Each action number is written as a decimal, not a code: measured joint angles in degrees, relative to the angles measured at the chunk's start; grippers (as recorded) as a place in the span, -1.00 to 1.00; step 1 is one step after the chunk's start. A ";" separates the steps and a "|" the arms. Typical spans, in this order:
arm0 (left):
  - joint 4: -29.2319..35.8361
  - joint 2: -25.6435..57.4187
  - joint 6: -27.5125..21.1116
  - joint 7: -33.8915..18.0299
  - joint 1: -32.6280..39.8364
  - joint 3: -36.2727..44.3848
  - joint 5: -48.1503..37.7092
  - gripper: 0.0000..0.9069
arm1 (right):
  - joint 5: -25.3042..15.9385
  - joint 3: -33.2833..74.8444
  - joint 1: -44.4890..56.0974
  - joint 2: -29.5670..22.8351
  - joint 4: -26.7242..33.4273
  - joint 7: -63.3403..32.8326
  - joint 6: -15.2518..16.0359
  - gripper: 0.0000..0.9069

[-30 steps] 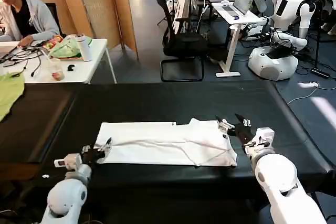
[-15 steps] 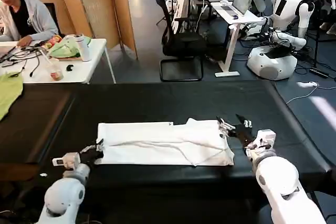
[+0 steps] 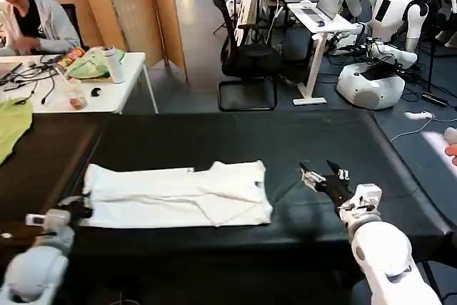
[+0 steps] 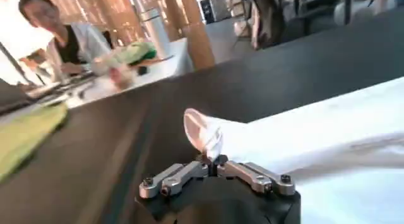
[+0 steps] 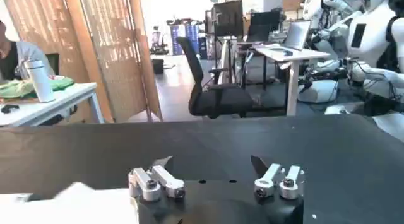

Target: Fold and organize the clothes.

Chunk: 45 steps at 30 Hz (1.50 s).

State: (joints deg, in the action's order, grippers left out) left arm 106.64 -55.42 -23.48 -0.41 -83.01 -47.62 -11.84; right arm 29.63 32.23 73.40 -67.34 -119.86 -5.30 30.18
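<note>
The white T-shirt (image 3: 178,194) lies folded into a long band on the black table (image 3: 235,137), toward the left of its front half. My left gripper (image 3: 80,210) is at the shirt's left end, shut on a pinched corner of the white cloth (image 4: 205,135), which stands up as a small peak between the closed jaws. My right gripper (image 3: 319,178) hovers open over bare black table, a short way right of the shirt's right edge, with nothing between its fingers (image 5: 213,163). A strip of the shirt (image 5: 69,203) shows beside it in the right wrist view.
A yellow-green cloth (image 3: 11,128) lies at the table's far left edge. Behind stand a white desk (image 3: 86,91) with a bottle and clutter, a seated person, an office chair (image 3: 246,62) and parked white robots (image 3: 378,41). The right half of the table is bare.
The left gripper has pulled the shirt leftward along the table by its end. The right gripper has stayed open and now stands apart from the shirt's right edge.
</note>
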 joint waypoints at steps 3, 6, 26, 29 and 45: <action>0.26 1.04 0.14 -0.36 -0.68 -0.19 -0.49 -1.00 | -0.57 0.62 1.00 -0.58 -0.80 0.00 -0.07 0.94; 2.37 0.55 -0.42 -1.60 -1.55 0.84 -2.44 -1.00 | -1.44 1.28 2.04 -1.24 -1.58 0.04 -0.25 0.94; 14.69 -11.55 -6.68 -6.02 7.34 28.76 -20.70 -1.00 | -6.59 4.99 7.73 -6.00 -4.54 0.37 -0.37 0.94; 13.47 -12.70 -5.71 -5.72 9.30 30.83 -20.77 -1.00 | -7.34 4.72 8.10 -6.80 -4.54 0.52 -0.42 0.94; 8.04 -17.54 -5.30 -5.50 12.35 33.69 -21.45 -1.00 | -9.06 2.37 6.84 -7.26 -3.07 0.95 -0.28 0.94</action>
State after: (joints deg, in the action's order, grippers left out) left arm 114.68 -72.95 -28.79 -5.91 -70.66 -13.93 -33.28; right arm 20.57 34.60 80.24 -74.59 -122.93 -4.35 29.91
